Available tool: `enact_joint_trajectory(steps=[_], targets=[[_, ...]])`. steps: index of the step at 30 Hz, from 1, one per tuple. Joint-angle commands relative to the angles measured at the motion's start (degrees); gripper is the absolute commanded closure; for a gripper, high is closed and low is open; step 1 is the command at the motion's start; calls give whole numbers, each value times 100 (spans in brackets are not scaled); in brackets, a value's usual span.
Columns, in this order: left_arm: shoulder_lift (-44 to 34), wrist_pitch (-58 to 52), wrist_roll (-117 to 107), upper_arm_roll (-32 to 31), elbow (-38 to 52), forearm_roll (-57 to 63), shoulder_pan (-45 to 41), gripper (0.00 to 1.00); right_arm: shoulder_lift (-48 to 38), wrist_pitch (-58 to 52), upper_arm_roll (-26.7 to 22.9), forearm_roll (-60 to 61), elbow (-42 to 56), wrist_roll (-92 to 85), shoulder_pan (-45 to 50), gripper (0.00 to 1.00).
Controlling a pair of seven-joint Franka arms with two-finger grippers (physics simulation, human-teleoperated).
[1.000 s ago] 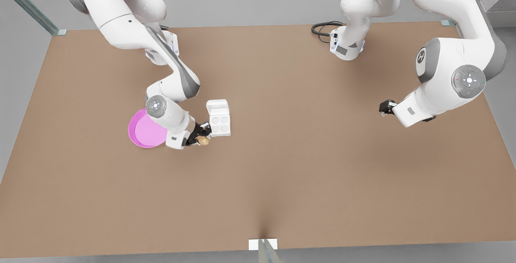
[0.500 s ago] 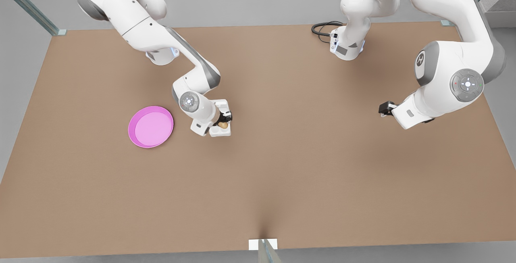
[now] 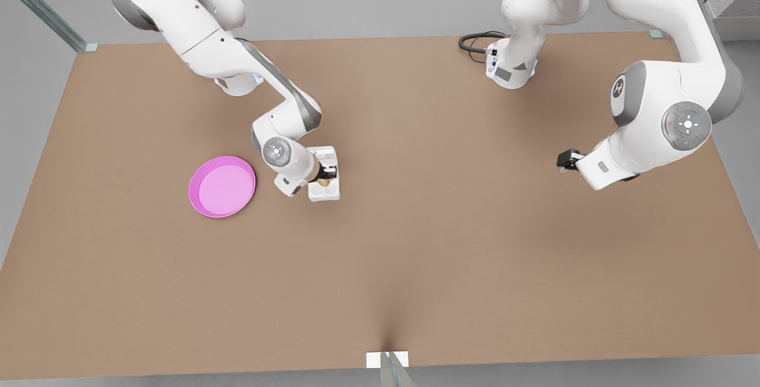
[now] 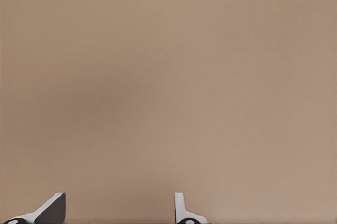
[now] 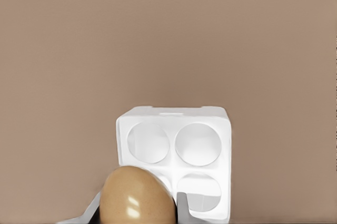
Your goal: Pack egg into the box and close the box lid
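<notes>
The tan-brown egg (image 3: 323, 183) (image 5: 138, 195) is held between the fingers of my right gripper (image 3: 325, 178) (image 5: 138, 212), which is shut on it. It hangs just above the cups of the white box (image 3: 326, 195) (image 5: 174, 116), on the side nearest the lid. The box lid (image 3: 327, 152) lies open behind the tray, partly hidden by the wrist. In the right wrist view three round cups show bare and the egg covers the fourth. My left gripper (image 3: 564, 160) (image 4: 118, 211) waits open over bare table at the front view's right.
A round pink dish (image 3: 222, 186) lies on the brown table (image 3: 415, 244) just to the front view's left of the box. A black cable (image 3: 475, 43) loops by the far arm base. A small white marker (image 3: 387, 359) sits at the near edge.
My right gripper carried the egg from beside the pink dish rightward to above the box's cups, then shifted slightly back to the left. The left arm barely moved.
</notes>
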Motion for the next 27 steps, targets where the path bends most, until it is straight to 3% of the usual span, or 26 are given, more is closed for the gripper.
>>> enact_joint_trajectory(steps=[1, 3, 11, 14, 15, 17, 18, 19, 20, 21, 22, 24, 25, 27], targets=[[9, 5, 1, -1, 3, 3, 0, 0, -1, -50, 0, -115, -18, 1171, -5, 60], [9, 5, 1, -1, 3, 3, 0, 0, 8, -112, -8, -115, 17, 1092, -5, 0], [9, -4, 1, -1, 3, 3, 0, 0, 8, -156, -8, -141, 122, 1171, 4, 0], [9, -4, 1, -1, 3, 3, 0, 0, -28, -2622, -17, -783, 2562, 1145, -14, 0], [9, -4, 1, -1, 3, 3, 0, 0, -106, -4028, -35, -1159, 3600, 900, -171, 0], [9, -4, 1, -1, 3, 3, 0, 0, -906, -4638, -79, -1363, 3963, -796, -1358, 0], [9, -30, 1, -10, -15, -50, -17, 0, -1398, -4664, -298, -1293, 3937, -1754, -1851, 0], [70, -355, -779, -1, -41, -129, -359, 0, -1679, -4770, -869, -1258, 3954, -2510, -1815, 0], [97, -514, -2079, -1, -41, -181, -1115, 5, -1865, -4779, -1300, -1082, 3884, -2767, -1763, 0], [360, -479, -3521, -10, -33, -638, -1941, 8, -1838, -4779, -1265, -1073, 3901, -2520, -1745, 0], [905, -172, -4910, -10, 169, -999, -2723, 20, -1786, -4770, -1274, -1056, 3893, -2450, -1842, 0], [1388, 1470, -7281, -19, 231, -1641, -3461, 73, -1724, -4779, -1309, -1073, 3937, -2415, -2271, 0], [1503, 1920, -8320, -19, 231, -1650, -3787, 79, -1741, -4788, -1292, -1081, 3919, -2441, -2510, 0], [1819, 2668, -9684, -19, 231, -1614, -4323, 79, -1706, -4779, -1300, -1354, 3902, -2459, -2563, 0]])
